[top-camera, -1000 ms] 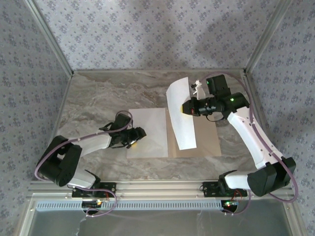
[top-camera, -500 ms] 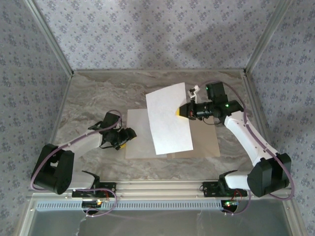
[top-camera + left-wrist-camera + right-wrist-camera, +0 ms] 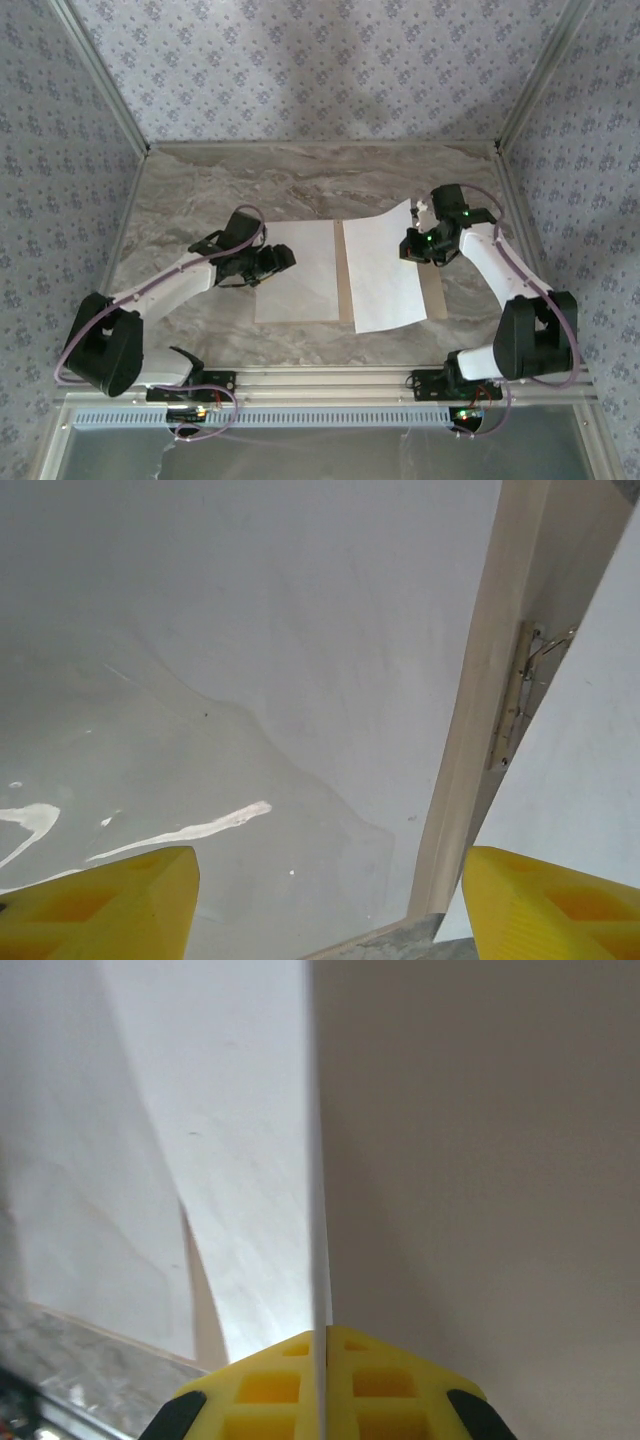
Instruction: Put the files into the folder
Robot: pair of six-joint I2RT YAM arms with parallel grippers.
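**Item:** folder (image 3: 436,296), tan card, lying open and flat on the marble table (image 3: 220,190).
**Landmark:** its spine (image 3: 345,272), a bare tan strip with a small metal paper clip.

**Contents, by position from the spine:**
- Left sheet (image 3: 300,275): white, flat on the leaf left of the spine, its inner edge just beside the strip.
- Right sheet (image 3: 385,280): white, right of the spine, held up over that leaf, sloping up to the right gripper. Its far right corner is raised off the card, and its near edge appears to run a little past the leaf.

**Pincers:**
- Right gripper (image 3: 325,1355): yellow pads pressed together on the raised edge of the right sheet, on the side away from the spine.
- Left gripper (image 3: 280,262): jaws standing well apart with nothing between them, over the left sheet on its side away from the spine. It is clear of the paper.

**Handling notes (judged):**
- The sheets are thin, light and limp.
- They bow when lifted by one edge, slide easily on card and crease if dragged.
- They are best pinched at a free edge or corner.
- The folder is stiffer, so a leaf is best taken by its outer edge.
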